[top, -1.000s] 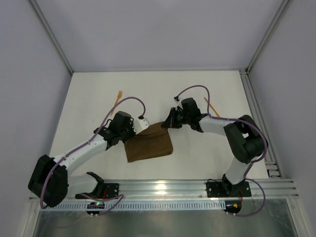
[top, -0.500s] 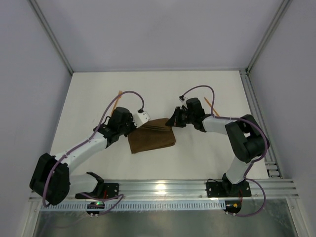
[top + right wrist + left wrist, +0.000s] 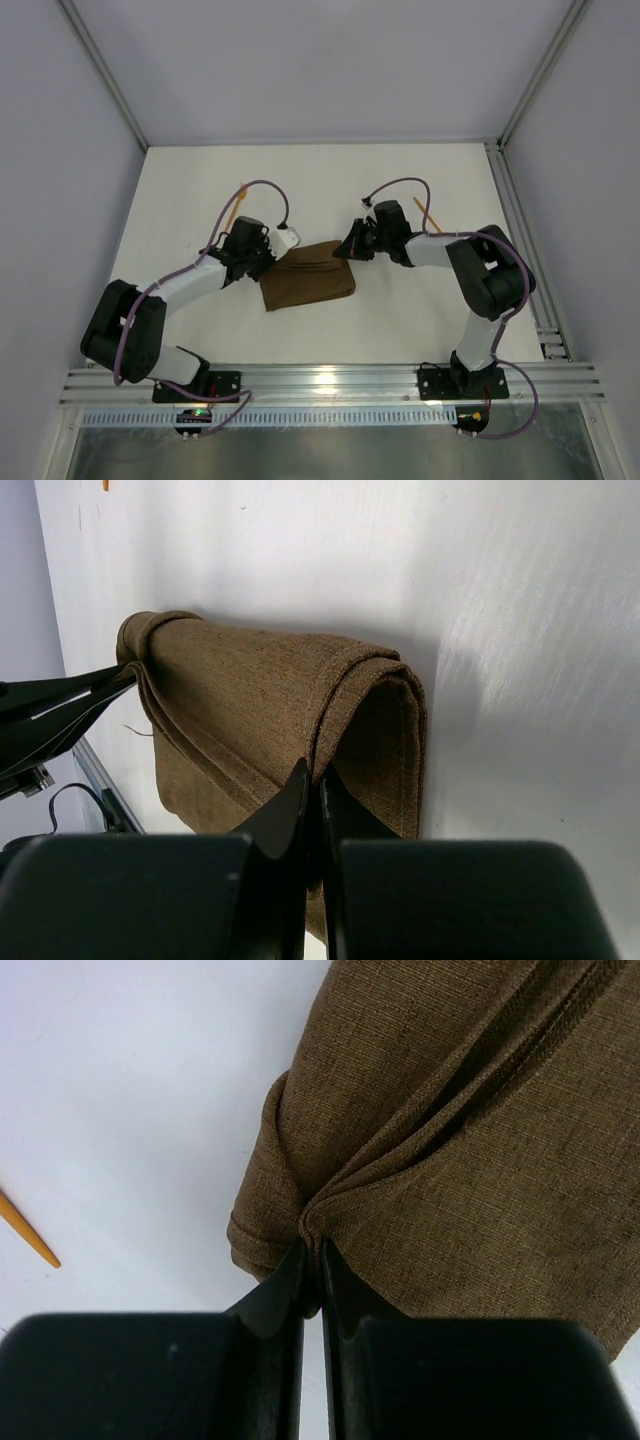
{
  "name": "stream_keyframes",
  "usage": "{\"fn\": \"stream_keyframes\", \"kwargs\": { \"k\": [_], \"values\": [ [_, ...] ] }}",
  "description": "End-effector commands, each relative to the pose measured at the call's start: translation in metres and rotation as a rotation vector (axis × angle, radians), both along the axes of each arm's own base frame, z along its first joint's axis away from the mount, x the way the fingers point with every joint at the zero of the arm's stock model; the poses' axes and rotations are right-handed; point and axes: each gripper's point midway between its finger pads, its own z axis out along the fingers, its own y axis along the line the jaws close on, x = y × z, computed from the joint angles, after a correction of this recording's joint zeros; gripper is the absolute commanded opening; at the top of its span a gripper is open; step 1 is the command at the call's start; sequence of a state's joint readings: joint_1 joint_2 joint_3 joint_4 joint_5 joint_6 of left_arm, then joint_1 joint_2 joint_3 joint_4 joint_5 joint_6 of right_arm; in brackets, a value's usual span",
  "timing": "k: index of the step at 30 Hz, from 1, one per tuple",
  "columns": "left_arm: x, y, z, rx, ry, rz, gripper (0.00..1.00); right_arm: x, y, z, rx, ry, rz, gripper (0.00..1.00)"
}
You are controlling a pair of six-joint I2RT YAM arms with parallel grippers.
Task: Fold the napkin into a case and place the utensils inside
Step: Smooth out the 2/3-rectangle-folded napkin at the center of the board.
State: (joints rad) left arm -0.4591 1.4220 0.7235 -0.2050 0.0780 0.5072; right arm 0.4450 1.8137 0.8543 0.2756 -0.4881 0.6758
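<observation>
The dark brown napkin [image 3: 310, 282] lies folded in layers on the white table between my two arms. My left gripper [image 3: 276, 260] is shut on the napkin's left end, with a bunched fold of cloth [image 3: 450, 1160] pinched between its jaws [image 3: 312, 1255]. At the napkin's far right corner my right gripper [image 3: 343, 252] is shut on the doubled hem [image 3: 260, 710], seen close in the right wrist view [image 3: 313, 780]. One orange utensil [image 3: 236, 205] lies just behind and slightly left of the left gripper, and its tip [image 3: 28, 1230] shows in the left wrist view. A second orange utensil [image 3: 428, 216] lies behind the right arm, partly hidden.
Grey walls and an aluminium frame [image 3: 110, 90] enclose the white table [image 3: 320, 180]. A rail [image 3: 330, 380] runs along the near edge by the arm bases. My left gripper's fingers [image 3: 60, 695] show at the left of the right wrist view.
Both grippers carried the napkin's edge a little farther from the bases and lowered it, making the cloth a shorter, thicker fold. The left arm has stretched out lower over the table.
</observation>
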Motion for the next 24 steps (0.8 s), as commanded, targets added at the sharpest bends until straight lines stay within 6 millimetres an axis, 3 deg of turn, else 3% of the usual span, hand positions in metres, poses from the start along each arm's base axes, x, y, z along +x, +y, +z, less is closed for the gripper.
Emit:
{"fn": "stream_keyframes", "kwargs": {
  "k": [1, 3, 4, 5, 6, 9, 13, 17, 20, 24],
  "values": [
    [0.027, -0.001, 0.025, -0.080, -0.082, 0.072, 0.08, 0.026, 0.001, 0.023, 0.005, -0.069, -0.045, 0.03],
    [0.013, -0.004, 0.026, -0.105, -0.020, 0.031, 0.16, 0.027, 0.001, 0.017, -0.005, -0.057, -0.048, 0.03],
    [0.009, -0.007, 0.030, -0.115, -0.004, 0.015, 0.33, 0.028, 0.003, 0.017, 0.001, -0.053, -0.046, 0.03],
    [0.004, -0.011, 0.035, -0.141, 0.013, 0.006, 0.44, 0.027, 0.004, 0.016, 0.009, -0.042, -0.039, 0.03],
    [-0.005, -0.010, 0.034, -0.145, 0.053, 0.008, 0.47, 0.028, 0.006, 0.016, 0.020, -0.031, -0.046, 0.03],
    [-0.023, -0.013, 0.049, -0.164, 0.094, -0.045, 0.44, 0.030, 0.006, 0.015, 0.024, -0.028, -0.054, 0.03],
    [-0.037, -0.009, 0.066, -0.156, 0.083, -0.084, 0.48, 0.033, 0.005, 0.013, -0.011, -0.034, -0.042, 0.03],
    [-0.015, 0.004, 0.084, -0.147, -0.027, 0.051, 0.52, 0.035, 0.004, 0.010, -0.038, -0.036, -0.031, 0.03],
    [0.008, 0.013, 0.074, -0.129, -0.048, 0.202, 0.55, 0.035, 0.004, 0.009, -0.039, -0.035, -0.022, 0.03],
    [0.024, 0.005, 0.061, -0.142, -0.019, 0.253, 0.62, 0.034, 0.005, 0.008, -0.041, -0.035, -0.017, 0.03]
  ]
}}
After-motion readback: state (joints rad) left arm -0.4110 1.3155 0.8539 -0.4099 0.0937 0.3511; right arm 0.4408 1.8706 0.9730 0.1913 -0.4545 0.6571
